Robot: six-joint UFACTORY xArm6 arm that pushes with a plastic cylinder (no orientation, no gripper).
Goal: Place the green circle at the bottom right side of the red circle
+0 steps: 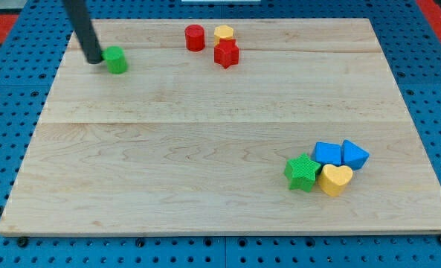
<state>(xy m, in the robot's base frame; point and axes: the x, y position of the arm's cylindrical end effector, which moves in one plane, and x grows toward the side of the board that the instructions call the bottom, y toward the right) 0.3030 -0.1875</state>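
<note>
The green circle (117, 60) sits near the board's top left. My tip (94, 59) is just to its left, touching or nearly touching its side. The red circle (195, 37) stands at the top middle, well to the right of the green circle. A yellow block (224, 33) sits right of the red circle, and a red star-like block (226, 53) lies just below the yellow one, at the red circle's lower right.
At the bottom right is a cluster: a green star (303, 173), a yellow heart (335, 179), a blue block (327, 153) and a blue triangle-like block (354, 155). The wooden board (205, 149) lies on a blue pegboard.
</note>
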